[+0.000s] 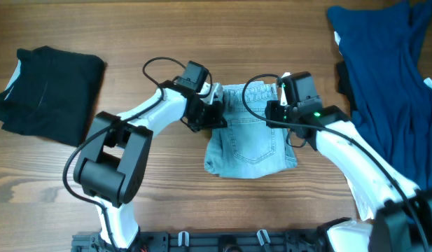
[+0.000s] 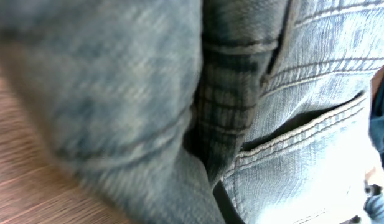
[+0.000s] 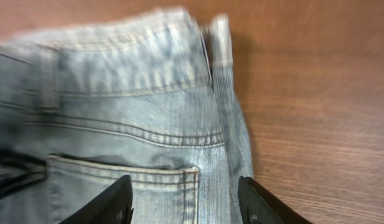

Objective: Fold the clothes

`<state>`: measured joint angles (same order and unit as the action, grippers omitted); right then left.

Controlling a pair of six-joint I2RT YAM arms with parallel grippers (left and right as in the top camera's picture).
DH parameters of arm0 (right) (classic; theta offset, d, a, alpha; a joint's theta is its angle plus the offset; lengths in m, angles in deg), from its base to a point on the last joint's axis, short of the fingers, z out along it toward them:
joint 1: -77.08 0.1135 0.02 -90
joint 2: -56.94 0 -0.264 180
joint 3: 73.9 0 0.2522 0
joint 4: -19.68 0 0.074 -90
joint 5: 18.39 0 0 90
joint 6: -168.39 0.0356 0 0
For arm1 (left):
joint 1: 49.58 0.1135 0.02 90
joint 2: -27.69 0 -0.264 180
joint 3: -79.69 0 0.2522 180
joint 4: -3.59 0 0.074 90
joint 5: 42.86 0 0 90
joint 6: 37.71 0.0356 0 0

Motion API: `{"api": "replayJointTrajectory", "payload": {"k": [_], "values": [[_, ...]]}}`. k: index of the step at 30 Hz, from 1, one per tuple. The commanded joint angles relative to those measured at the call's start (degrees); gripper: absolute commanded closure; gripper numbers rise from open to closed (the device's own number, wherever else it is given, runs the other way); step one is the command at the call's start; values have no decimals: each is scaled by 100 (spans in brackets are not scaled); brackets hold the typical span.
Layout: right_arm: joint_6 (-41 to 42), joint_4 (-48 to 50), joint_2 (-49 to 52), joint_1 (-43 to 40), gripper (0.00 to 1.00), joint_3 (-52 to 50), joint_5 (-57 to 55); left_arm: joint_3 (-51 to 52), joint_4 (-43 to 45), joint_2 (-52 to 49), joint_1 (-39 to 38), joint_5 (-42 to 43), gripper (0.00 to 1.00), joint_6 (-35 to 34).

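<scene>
The light-blue denim shorts point(image 1: 251, 147) lie folded at the table's middle, waistband at the far side. My left gripper point(image 1: 214, 106) sits at their left edge. In the left wrist view a blurred fold of the shorts point(image 2: 117, 93) and a pocket seam fill the frame and hide the fingers, so no grip shows. My right gripper point(image 1: 284, 105) is open at the right edge, its black fingertips point(image 3: 260, 202) straddling the back pocket corner point(image 3: 190, 171) of the shorts point(image 3: 129, 112), with nothing held. The black garment point(image 1: 47, 91) lies folded at the left. At the far right lies the navy one point(image 1: 391, 84).
The wooden table point(image 1: 166, 189) shows bare in front of the shorts and between them and the black garment. Arm cables point(image 1: 156, 66) loop above the left wrist. Both arm bases stand at the front edge point(image 1: 223, 241).
</scene>
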<state>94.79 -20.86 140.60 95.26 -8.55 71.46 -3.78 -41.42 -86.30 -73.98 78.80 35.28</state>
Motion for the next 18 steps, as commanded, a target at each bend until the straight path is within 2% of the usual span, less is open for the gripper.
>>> {"api": "replayJointTrajectory", "payload": {"k": [1, 3, 5, 7, 10, 12, 14, 18], "values": [[20, -55, -555, -26, 44, 107, -50, -83, -116, 835, 793, -299, 96, 35], [24, -107, -719, -26, 44, 107, -48, -83, -232, 1674, 1696, -940, 96, 98], [28, -160, -739, -26, 44, 107, -48, -83, 35, 2312, 2562, -1298, 96, 293], [31, -236, -739, -26, 44, 107, -46, -83, 516, 2811, 3554, -1335, 96, 291], [26, -282, -739, -26, 44, 107, -44, -81, 918, 2964, 4937, -1392, 96, 293], [26, -308, -739, -26, 44, 107, -44, -81, 1143, 2771, 5567, -1419, 94, 293], [26, -350, -739, -26, 44, 107, -44, -81, 1172, 2540, 5943, -1419, 88, 291], [31, -413, -739, -26, 44, 107, -44, -81, 1102, 2208, 6297, -1320, 88, 293]]}}
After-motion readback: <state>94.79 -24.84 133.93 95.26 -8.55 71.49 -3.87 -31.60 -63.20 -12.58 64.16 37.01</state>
